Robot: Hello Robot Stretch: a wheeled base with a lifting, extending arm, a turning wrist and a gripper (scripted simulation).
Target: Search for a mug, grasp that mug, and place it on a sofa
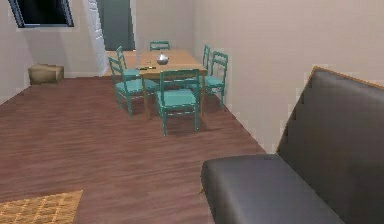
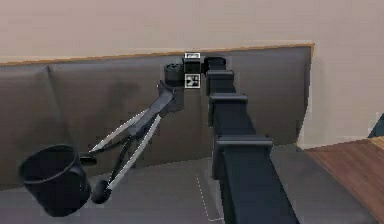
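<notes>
A dark mug [image 2: 52,180] hangs at the far end of my gripper [image 2: 95,175], its handle toward the fingers [image 2: 128,135]. The gripper holds the mug above the seat of the dark grey sofa [image 2: 300,110]. The arm [image 2: 240,140] reaches out across the seat toward the backrest. The same sofa [image 1: 310,160] shows at the forward view's lower right, its seat cushion near the bottom edge.
A wooden dining table [image 1: 165,62] ringed by teal chairs [image 1: 178,100] stands ahead, with a small shiny thing [image 1: 162,60] on it. A basket [image 1: 45,73] sits by the far left wall. An orange rug [image 1: 40,208] lies at lower left. Wood floor between is open.
</notes>
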